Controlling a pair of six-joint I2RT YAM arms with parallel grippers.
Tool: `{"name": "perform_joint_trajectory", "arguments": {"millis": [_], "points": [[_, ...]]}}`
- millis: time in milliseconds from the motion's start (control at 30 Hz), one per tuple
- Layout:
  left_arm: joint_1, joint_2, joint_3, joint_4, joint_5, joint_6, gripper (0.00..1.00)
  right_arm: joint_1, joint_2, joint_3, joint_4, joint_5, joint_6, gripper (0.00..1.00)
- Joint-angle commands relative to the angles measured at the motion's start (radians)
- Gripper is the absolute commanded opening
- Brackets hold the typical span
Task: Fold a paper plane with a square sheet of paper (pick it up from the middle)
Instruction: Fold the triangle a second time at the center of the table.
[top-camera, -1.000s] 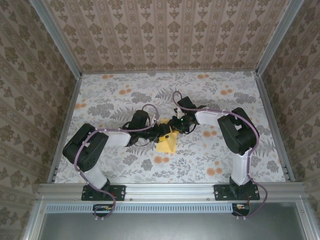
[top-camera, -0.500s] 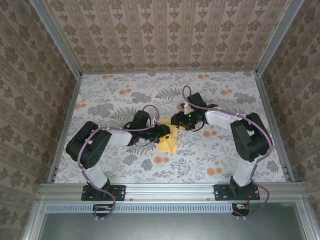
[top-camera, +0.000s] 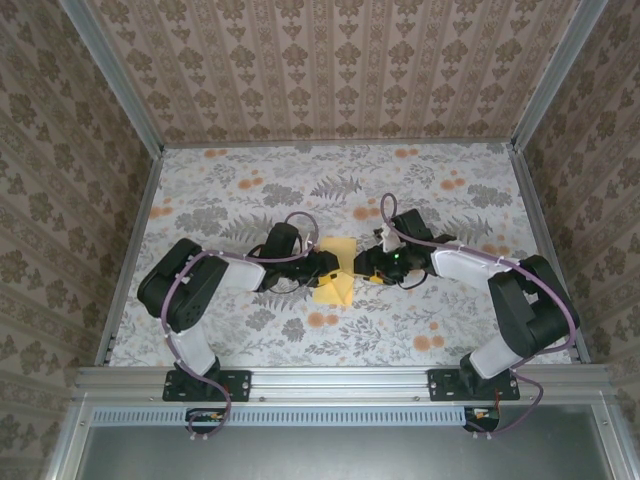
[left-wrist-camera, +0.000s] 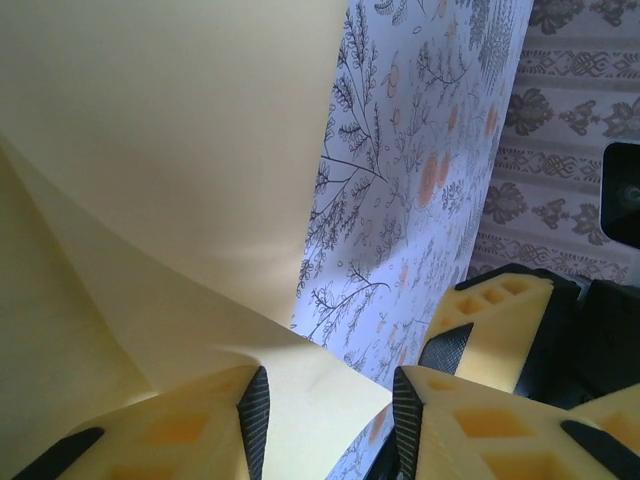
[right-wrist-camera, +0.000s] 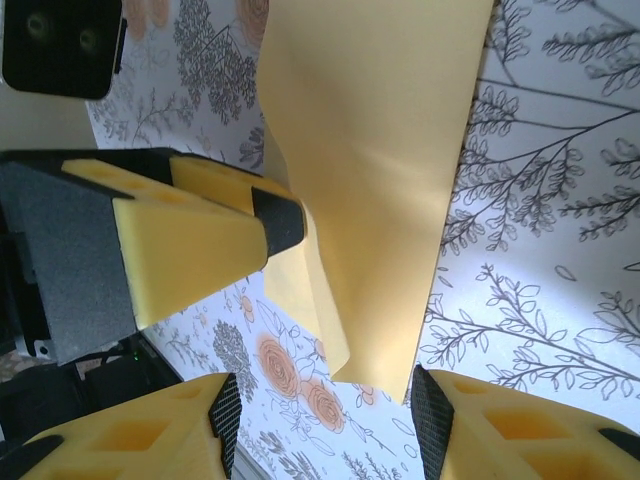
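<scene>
The square sheet of paper (top-camera: 334, 283) is plain yellow, creased into a smaller folded shape, and lies mid-table on the floral cloth. My left gripper (top-camera: 325, 266) comes at it from the left. In the left wrist view the paper (left-wrist-camera: 150, 150) has a raised flap, and one corner reaches between the left gripper's (left-wrist-camera: 330, 410) parted jaws. My right gripper (top-camera: 363, 266) sits at the paper's right edge. In the right wrist view the paper's (right-wrist-camera: 380, 150) lower tip hangs between the right gripper's (right-wrist-camera: 325, 400) wide-apart jaws, touching neither. The paper plane is not yet finished.
The grey floral cloth (top-camera: 250, 190) covers the table. Wallpapered walls with aluminium rails (top-camera: 130, 250) close it in on three sides, and a metal rail (top-camera: 340, 380) runs along the near edge. The two grippers' fingers are close together over the paper.
The right gripper has drawn back rightward off the paper and opened wider, its elbow swinging right. The left gripper's jaws have narrowed a little. The paper's far part is now uncovered.
</scene>
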Motion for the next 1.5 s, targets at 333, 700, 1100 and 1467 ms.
{"name": "perform_joint_trajectory", "arguments": {"millis": [333, 700, 1100, 1467], "points": [[0.013, 0.016, -0.017, 0.042, 0.003, -0.021, 0.40, 0.046, 0.099, 0.021, 0.095, -0.029, 0.003, 0.42], [0.017, 0.007, -0.030, 0.043, 0.002, -0.023, 0.40, 0.043, 0.122, 0.035, 0.095, 0.013, 0.007, 0.28], [0.021, -0.020, -0.041, 0.043, -0.004, -0.022, 0.40, 0.039, 0.162, 0.072, 0.060, 0.047, -0.009, 0.06], [0.026, -0.098, -0.038, -0.070, -0.028, 0.049, 0.39, 0.039, 0.246, 0.177, -0.081, 0.029, -0.211, 0.02]]}}
